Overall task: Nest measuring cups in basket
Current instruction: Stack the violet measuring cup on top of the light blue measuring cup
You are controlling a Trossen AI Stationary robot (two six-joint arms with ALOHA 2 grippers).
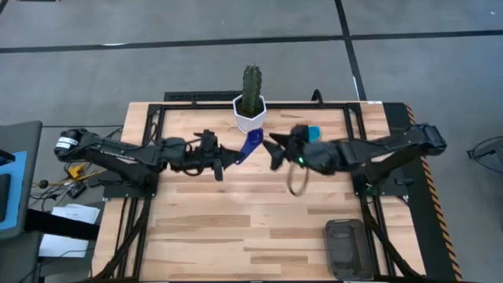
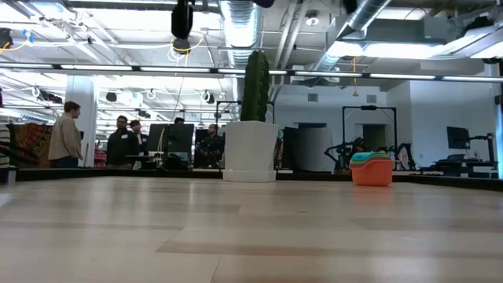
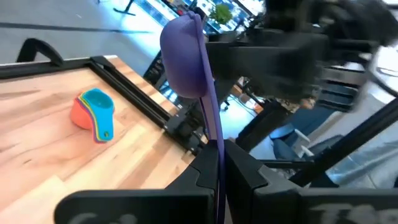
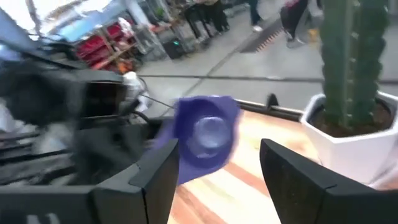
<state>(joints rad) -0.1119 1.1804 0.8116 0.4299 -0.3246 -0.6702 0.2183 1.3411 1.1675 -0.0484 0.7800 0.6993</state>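
At the near right corner of my wooden table (image 1: 236, 236) lies the dark grey basket (image 1: 346, 248). Mid-table, my left gripper (image 1: 229, 159) pinches the dark blue cup (image 1: 251, 143) by its handle, lifted; my right gripper (image 1: 277, 151) faces it, fingers spread. The other cups (image 1: 313, 133) sit stacked near the far edge beside the cactus pot (image 1: 250, 114). Beyond, people (image 2: 67, 134) stand among workshop desks.
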